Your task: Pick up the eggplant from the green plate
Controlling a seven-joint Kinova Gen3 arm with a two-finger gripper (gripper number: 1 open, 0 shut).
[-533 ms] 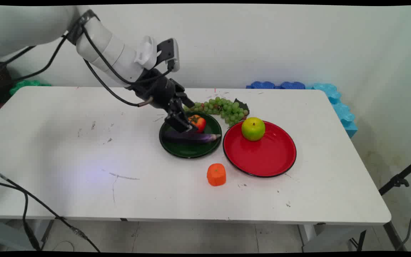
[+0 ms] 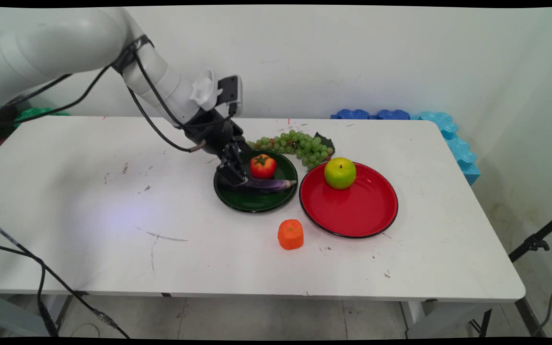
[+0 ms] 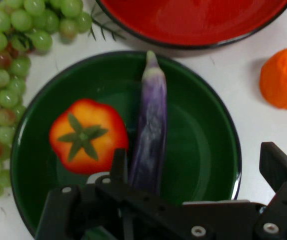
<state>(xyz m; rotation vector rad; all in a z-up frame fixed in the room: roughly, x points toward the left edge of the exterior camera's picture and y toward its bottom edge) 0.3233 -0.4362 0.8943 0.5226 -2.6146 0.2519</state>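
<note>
from across the table the gripper (image 2: 234, 178) is reaching down onto the green plate (image 2: 256, 203) at the eggplant's (image 2: 269, 184) near end beside the tomato (image 2: 263, 166), and looking along the hand its fingers (image 3: 276, 165) are standing open astride the eggplant (image 3: 151, 135), not squeezing it.

Lab: bare wall (image 2: 352, 57), tripod leg (image 2: 537, 242)

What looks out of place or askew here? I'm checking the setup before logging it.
Nothing is spilled or damaged. The grapes and the orange piece lie on the bare table, while the tomato and eggplant share the green plate and the apple sits on the red plate.
</note>
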